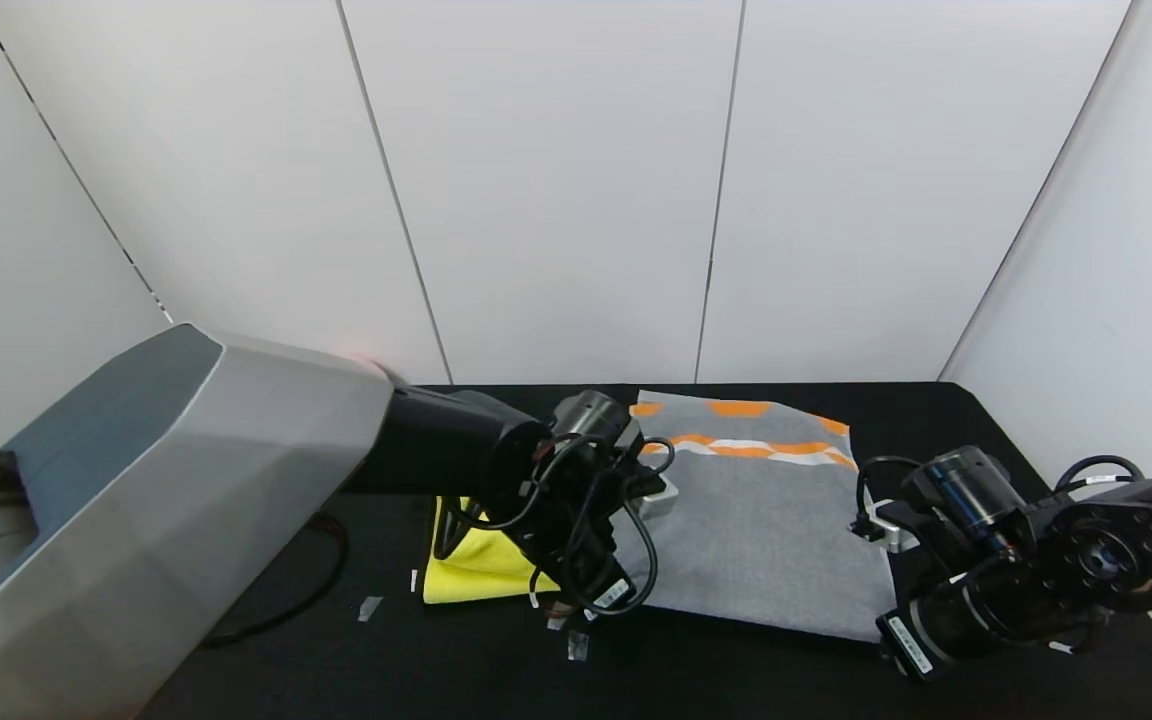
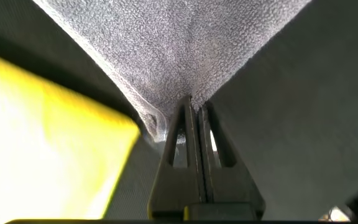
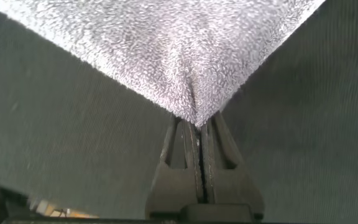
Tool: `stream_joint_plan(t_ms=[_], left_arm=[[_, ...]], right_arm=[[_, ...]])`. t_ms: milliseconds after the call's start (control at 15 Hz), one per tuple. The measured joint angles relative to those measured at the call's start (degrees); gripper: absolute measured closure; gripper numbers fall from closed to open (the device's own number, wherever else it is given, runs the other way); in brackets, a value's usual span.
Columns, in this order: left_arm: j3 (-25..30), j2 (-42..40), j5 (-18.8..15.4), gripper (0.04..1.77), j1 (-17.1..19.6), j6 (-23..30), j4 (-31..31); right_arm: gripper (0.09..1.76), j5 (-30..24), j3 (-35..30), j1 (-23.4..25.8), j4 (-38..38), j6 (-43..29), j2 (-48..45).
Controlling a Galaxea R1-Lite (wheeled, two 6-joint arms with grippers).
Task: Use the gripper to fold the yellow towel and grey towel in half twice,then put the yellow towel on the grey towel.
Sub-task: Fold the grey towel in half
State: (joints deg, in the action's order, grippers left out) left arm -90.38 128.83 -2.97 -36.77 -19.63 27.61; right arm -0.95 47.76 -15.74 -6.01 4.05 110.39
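I am working with two towels on the black table (image 1: 756,670). My left gripper (image 2: 194,112) and right gripper (image 3: 196,124) are each pinching one near corner of the one grey towel (image 1: 756,520), lying flat; the one yellow towel (image 1: 481,565) is lying just beside its left edge.
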Motion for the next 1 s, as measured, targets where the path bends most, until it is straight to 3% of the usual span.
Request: stream_joint_plan(t_ms=[400,667,800,1000], left_arm=[[10.1,-8.3,0.6,1.71,-3.2,0.7,-0.3],[16.0,-13.3,1.0,1.71,-4.5,1.1,-0.2],[17.2,-15.0,1.3,1.71,-4.7,1.7,-0.4],[15.6,-15.7,5.2,1.71,-4.9,6.4,-2.1]], right_arm=[[1.71,-1.0,-5.8,-2.6,-0.3,0.0,-7.8],[1.71,-2.2,-9.2,-3.6,-4.4,0.0,-14.4],[1.71,-2.9,-9.2,-3.7,-5.4,-0.4,-17.0],[1.71,-2.7,-7.6,-3.0,-5.1,-0.6,-18.7]])
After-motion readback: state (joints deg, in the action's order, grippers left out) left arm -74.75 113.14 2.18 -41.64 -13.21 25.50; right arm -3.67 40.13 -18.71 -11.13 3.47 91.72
